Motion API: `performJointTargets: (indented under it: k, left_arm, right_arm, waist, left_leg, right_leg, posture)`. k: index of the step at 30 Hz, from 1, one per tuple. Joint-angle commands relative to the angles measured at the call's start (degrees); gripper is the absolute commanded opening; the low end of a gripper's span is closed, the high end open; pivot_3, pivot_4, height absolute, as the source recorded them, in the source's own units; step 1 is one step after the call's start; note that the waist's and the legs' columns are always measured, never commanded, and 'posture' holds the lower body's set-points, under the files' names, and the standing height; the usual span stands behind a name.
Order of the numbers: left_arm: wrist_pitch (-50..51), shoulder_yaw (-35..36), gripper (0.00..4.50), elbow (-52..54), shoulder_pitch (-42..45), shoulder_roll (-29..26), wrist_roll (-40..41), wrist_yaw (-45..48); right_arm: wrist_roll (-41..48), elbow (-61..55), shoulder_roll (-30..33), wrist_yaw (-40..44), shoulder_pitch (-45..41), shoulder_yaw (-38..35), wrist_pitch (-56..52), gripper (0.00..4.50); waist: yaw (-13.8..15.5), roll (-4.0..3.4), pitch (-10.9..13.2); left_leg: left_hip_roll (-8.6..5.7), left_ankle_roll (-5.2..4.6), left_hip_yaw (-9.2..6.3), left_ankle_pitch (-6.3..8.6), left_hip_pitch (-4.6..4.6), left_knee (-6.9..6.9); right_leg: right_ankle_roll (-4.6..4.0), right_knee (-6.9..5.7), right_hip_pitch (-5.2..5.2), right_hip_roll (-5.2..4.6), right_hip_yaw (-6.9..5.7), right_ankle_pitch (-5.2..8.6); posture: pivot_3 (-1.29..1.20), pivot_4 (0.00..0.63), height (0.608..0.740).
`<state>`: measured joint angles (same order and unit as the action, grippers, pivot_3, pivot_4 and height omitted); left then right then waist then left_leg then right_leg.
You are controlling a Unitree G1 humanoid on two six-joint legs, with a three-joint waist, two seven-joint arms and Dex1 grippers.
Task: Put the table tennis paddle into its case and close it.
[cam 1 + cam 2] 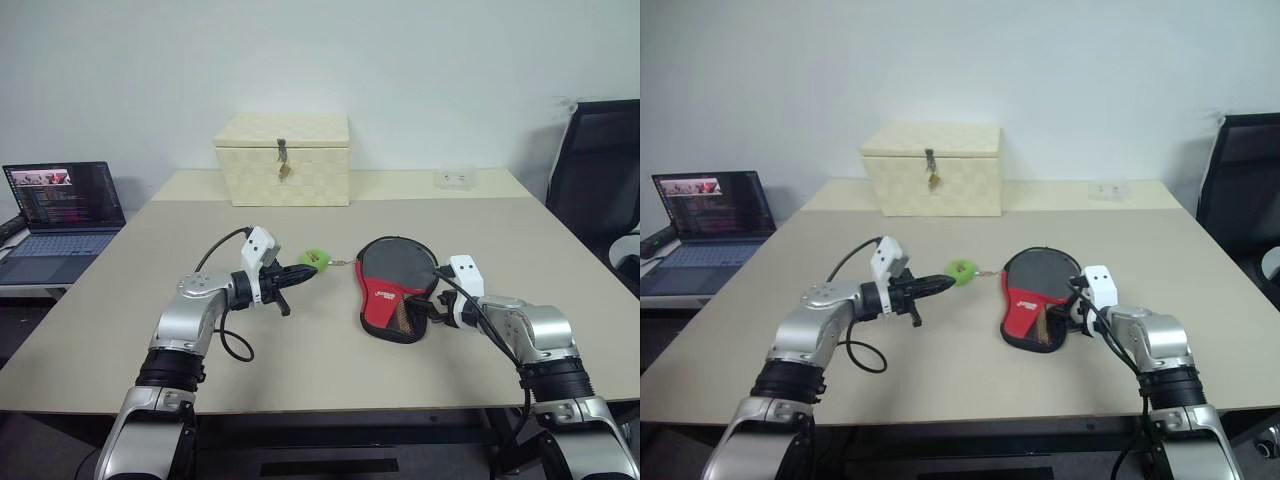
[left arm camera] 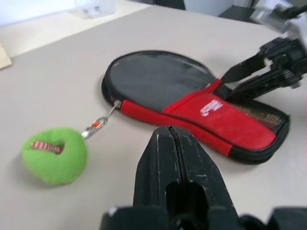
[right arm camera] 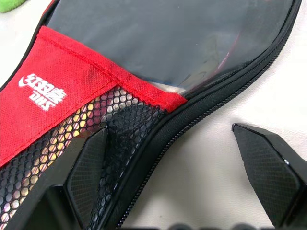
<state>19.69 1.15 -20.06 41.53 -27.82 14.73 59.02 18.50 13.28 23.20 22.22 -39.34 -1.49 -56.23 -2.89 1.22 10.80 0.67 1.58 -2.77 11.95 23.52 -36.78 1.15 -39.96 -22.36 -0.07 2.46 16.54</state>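
The case [image 1: 393, 285] lies flat on the table, its round dark-grey part pointing away and its red part with white logo and mesh pocket nearer me. A green fuzzy ball [image 1: 316, 259] is clipped to its zip at the left. The table tennis paddle is hidden. My left gripper [image 1: 308, 270] is shut and empty, its tip just short of the green ball [image 2: 54, 155]. My right gripper [image 3: 170, 130] is open at the case's [image 3: 144, 57] right edge, one finger over the mesh and the other over bare table.
A cream woven box [image 1: 283, 158] with a metal latch stands at the table's far side. An open laptop [image 1: 62, 205] sits on a lower desk to the left. A black chair [image 1: 600, 170] is at the right. A small clear object [image 1: 455, 178] lies at the far right.
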Motion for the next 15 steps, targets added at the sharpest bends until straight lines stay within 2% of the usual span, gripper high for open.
performJointTargets:
  k: [1,10,13,15]
  left_arm:
    - [0.22,0.72,0.00,2.69,0.16,-0.79,0.97,-0.69]
    - [1.29,0.70,0.00,4.55,-0.85,-1.32,1.47,-1.22]
    - [1.89,0.97,0.00,5.56,-1.64,-1.84,1.76,-1.38]
    - [2.24,1.09,0.00,6.08,-1.99,-2.09,1.92,-1.57]
  right_arm:
    - [-1.08,2.45,-2.02,0.59,-0.94,1.78,0.61,4.45]
    - [-4.71,5.84,-6.54,2.38,-3.63,5.76,4.63,4.45]
    - [-6.18,9.09,-7.97,2.89,-5.33,6.63,6.83,3.91]
    - [-6.97,10.79,-8.62,3.13,-6.10,6.70,7.87,3.27]
  waist:
    - [-0.29,0.00,0.00]
    - [-1.90,0.04,-0.02]
    - [-2.43,0.06,-0.04]
    - [-2.52,0.06,-0.04]
  left_leg:
    - [0.00,0.00,0.01,0.00,-0.12,0.01]
    - [0.05,0.00,0.02,0.00,-0.34,0.04]
    - [0.10,0.00,0.11,0.01,-0.52,0.15]
    - [0.14,0.00,0.11,0.00,-0.60,0.24]
  right_leg:
    - [0.04,0.01,0.11,0.01,0.02,0.02]
    - [0.08,-0.01,0.15,0.18,0.21,0.04]
    - [0.03,-0.02,0.16,0.18,0.38,0.01]
    - [0.02,-0.02,0.17,0.24,0.41,0.01]
  posture:
    - [0.00,0.150,0.740]
    - [0.00,0.150,0.740]
    - [0.00,0.150,0.740]
    - [0.00,0.150,0.740]
